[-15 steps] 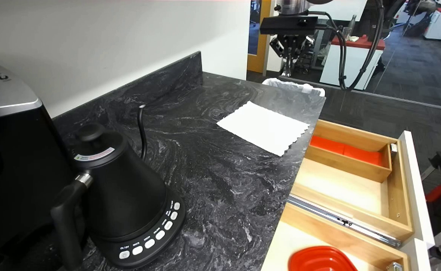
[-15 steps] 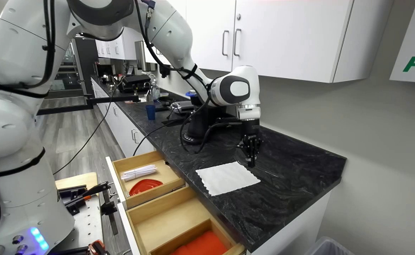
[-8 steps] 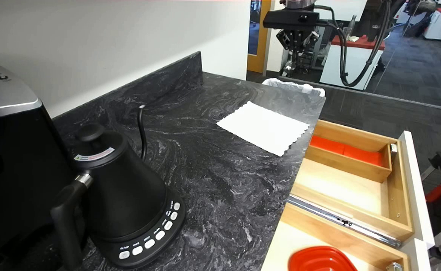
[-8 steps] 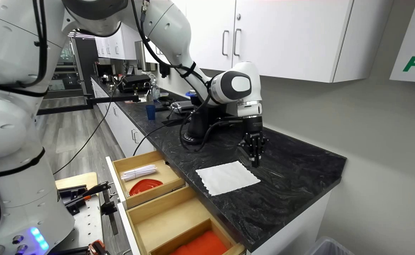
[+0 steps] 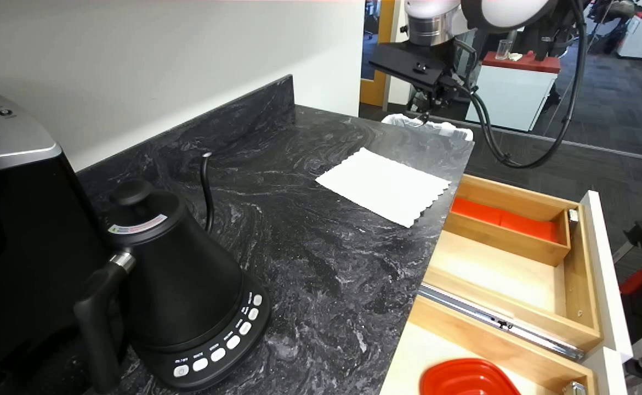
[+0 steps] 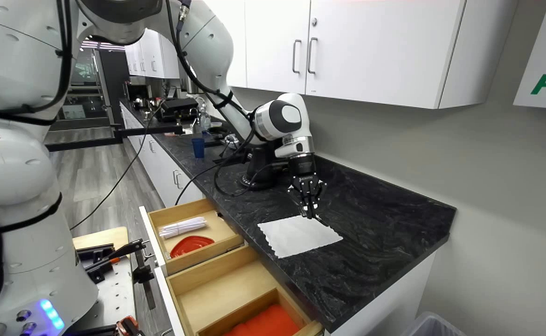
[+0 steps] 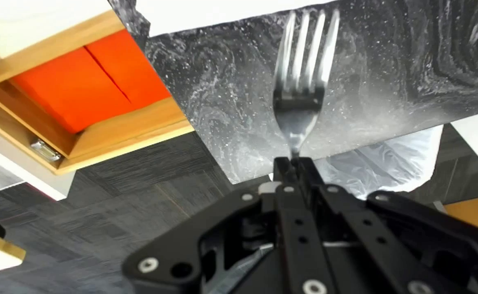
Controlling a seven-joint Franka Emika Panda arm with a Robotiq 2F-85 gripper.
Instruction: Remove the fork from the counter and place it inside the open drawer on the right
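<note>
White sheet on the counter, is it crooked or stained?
Slightly crooked: the white sheet lies at an angle to the drawer-side edge of the counter, one corner nearer that edge than the next. No stain shows.

The fork (image 7: 299, 107) is smooth, glossy metal

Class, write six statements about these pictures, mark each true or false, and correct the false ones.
A red dish lies in an open drawer. True.
Only that drawer is open. False: so is the drawer beside it.
The fork has four tines. True.
A kettle and a white sheet are on the counter. True.
The fork lies in the red dish. False: the fingers hold it.
The kettle stands on the white sheet. False: they are apart.
</note>
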